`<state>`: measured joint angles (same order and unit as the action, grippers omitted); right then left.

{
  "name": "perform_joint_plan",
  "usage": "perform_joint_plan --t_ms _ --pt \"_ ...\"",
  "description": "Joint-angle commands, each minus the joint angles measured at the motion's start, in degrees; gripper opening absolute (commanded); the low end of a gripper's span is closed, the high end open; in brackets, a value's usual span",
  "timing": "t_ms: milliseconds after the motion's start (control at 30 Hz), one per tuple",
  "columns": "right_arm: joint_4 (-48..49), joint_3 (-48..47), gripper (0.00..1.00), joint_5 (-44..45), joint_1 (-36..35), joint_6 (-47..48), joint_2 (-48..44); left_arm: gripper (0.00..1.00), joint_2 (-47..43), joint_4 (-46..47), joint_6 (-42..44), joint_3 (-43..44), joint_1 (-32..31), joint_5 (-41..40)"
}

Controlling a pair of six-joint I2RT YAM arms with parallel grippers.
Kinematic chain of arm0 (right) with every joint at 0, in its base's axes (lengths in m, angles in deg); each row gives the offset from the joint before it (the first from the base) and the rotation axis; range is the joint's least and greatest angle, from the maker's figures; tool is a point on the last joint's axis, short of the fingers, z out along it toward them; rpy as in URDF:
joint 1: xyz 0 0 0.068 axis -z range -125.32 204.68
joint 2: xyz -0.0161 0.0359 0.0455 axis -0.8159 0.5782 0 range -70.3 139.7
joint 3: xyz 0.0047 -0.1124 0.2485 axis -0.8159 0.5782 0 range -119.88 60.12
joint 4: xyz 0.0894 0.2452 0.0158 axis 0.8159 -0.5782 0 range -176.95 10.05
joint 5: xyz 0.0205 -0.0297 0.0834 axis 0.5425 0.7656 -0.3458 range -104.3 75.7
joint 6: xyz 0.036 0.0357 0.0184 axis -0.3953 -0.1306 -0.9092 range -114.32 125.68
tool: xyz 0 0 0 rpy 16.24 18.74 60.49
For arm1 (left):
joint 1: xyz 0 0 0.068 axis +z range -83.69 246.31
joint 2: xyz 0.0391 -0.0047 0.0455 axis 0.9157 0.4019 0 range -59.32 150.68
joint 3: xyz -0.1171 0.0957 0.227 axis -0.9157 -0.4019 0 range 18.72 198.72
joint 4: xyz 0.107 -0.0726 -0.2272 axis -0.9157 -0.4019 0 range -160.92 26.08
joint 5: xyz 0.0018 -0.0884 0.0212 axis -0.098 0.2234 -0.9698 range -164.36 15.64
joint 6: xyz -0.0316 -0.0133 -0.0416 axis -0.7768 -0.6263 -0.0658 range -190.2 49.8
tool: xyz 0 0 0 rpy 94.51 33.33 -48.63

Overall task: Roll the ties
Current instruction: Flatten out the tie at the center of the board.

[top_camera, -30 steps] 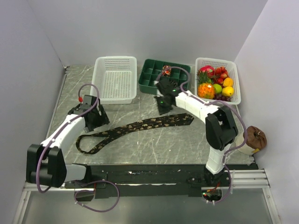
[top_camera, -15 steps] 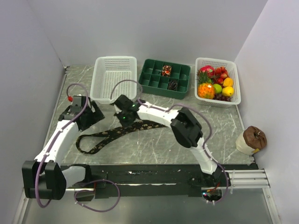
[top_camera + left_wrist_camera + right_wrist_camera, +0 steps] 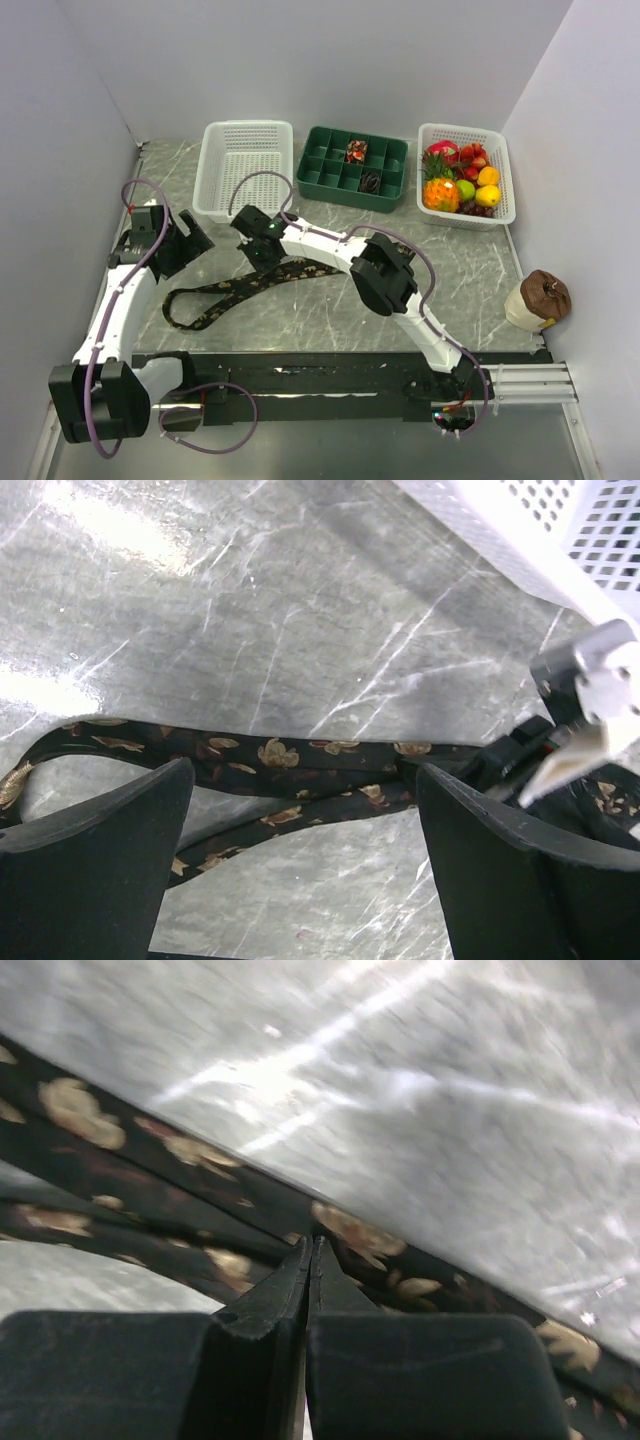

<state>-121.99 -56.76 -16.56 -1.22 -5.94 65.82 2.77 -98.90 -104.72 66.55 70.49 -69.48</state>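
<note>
A long dark tie (image 3: 305, 268) with a tan leaf pattern lies flat on the grey marbled surface (image 3: 330, 310). It runs from a loop at the near left up toward the middle, and the two strands of the loop lie close together. The left pincer (image 3: 195, 248) hovers at the left above the surface, just beyond the loop. Its jaws stand wide apart with nothing between them, and in its own view (image 3: 305, 880) the tie (image 3: 270, 765) crosses the gap below. The right arm reaches far across to the left, and the right pincer (image 3: 262, 255) sits down on the tie's middle stretch. Its jaws are pressed together (image 3: 310, 1260) with their tips at the edge of the fabric (image 3: 190, 1175). Whether any cloth is pinched between them cannot be told. At the back stand a white basket (image 3: 246, 170), a green tray (image 3: 325, 165) with compartments, and a fruit basket (image 3: 468, 215). In the tray a red coil (image 3: 356, 152) sits in a back compartment, and a dark coil (image 3: 370, 182) sits in a front one, just right of it.
</note>
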Motion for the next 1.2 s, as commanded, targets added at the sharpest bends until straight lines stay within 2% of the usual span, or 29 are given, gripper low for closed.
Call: perform_joint_plan --t_ms 0,200,467,633,800,1000,1067,1167 --pt "-3.31 4.36 0.0 2.09 2.19 -2.88 -1.19 0.99 -2.05 0.01 1.65 2.7 0.47 1.88" --pt "-2.26 12.01 0.0 4.64 6.15 -5.26 -4.71 1.0 -1.97 0.09 2.09 1.92 0.56 2.23" --pt "-1.99 15.01 0.0 5.78 10.19 -4.21 -6.03 0.99 -1.0 0.62 2.44 0.16 0.56 2.15" --pt "-0.94 13.35 0.0 4.72 10.11 -2.71 -7.88 0.98 0.31 0.88 0.17 -2.56 0.65 2.07" --pt "-0.06 9.66 0.0 3.85 10.11 -0.95 -11.39 0.97 2.07 0.09 -1.34 -2.22 0.47 -4.0" --pt "3.09 9.04 0.0 -1.6 9.41 1.94 -15.79 0.9 10.85 -1.49 0.33 0.76 -1.63 -11.1" --pt "3.89 9.82 0.0 -2.65 9.06 2.74 -16.93 0.89 13.23 -1.41 0.95 1.56 -1.99 -10.6" --pt "4.16 10.18 0.0 -3.88 9.14 2.83 -17.37 0.86 12.19 -0.44 0.86 0.33 -2.16 -9.54"
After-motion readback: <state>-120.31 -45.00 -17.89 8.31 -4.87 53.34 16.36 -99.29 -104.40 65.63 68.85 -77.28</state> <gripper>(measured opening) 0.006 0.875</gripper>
